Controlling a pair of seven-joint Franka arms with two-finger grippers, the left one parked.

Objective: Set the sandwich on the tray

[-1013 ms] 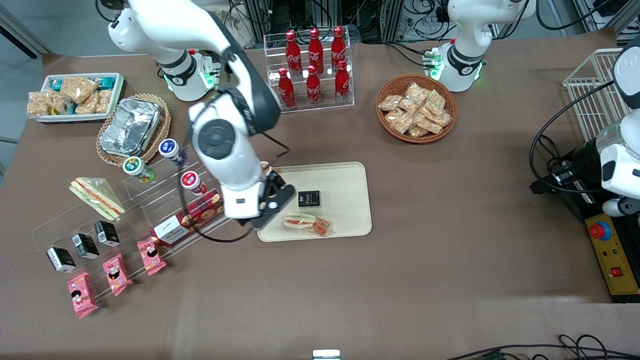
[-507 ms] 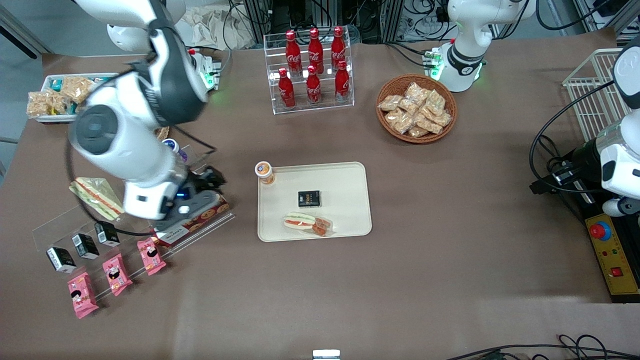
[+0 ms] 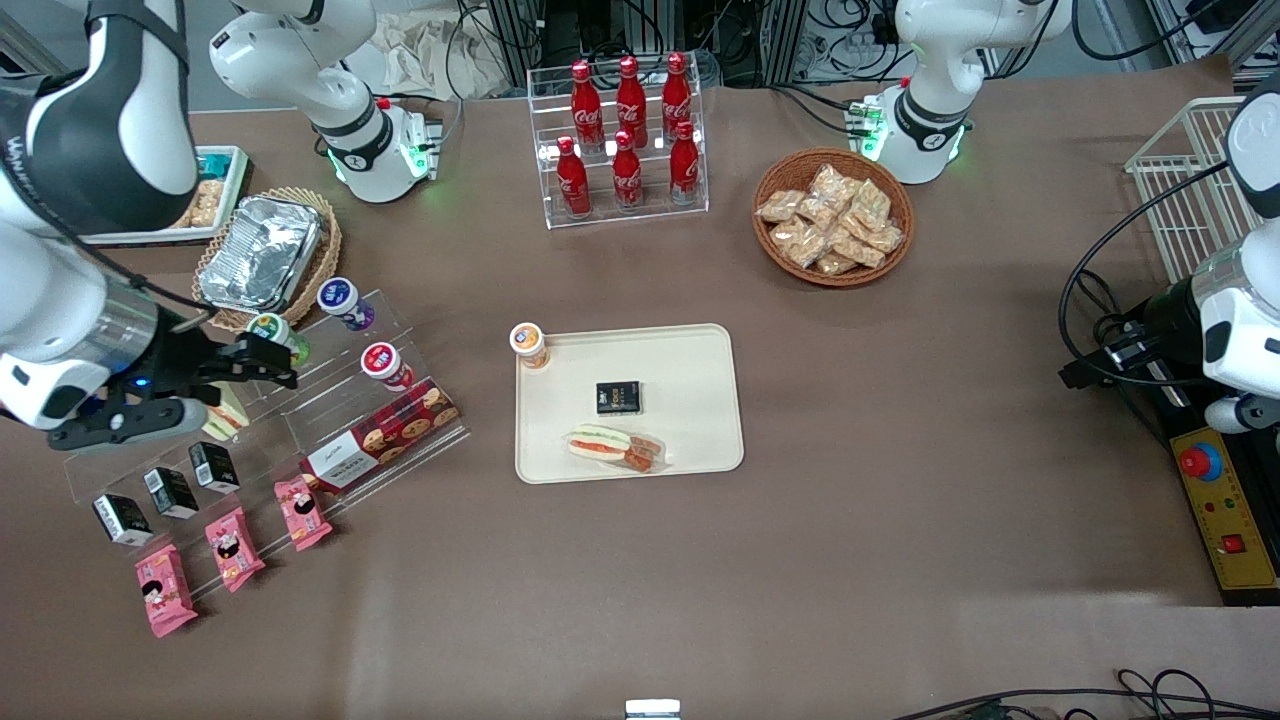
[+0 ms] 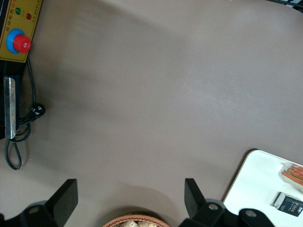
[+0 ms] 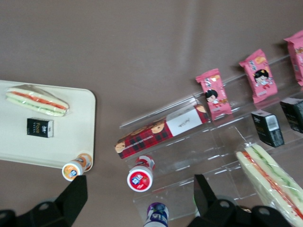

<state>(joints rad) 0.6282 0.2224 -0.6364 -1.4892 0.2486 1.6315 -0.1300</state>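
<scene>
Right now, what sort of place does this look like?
Probably a robot lab dressed up as a snack shop: cola bottles in a clear rack, a basket of snack bags, and a wrapped sandwich on clear shelves. The open hand hovers over that sandwich; another sandwich lies on the tray.

Brown counter (image 4: 156, 94) filled most of the left wrist view. A yellow control box (image 4: 16, 30) with a red button (image 4: 21, 44) lay at its edge. The tray (image 4: 258, 182) corner carried a wrapped sandwich (image 4: 293, 172) and a black carton (image 4: 288, 204). A wicker basket (image 4: 135, 221) rim showed.
</scene>
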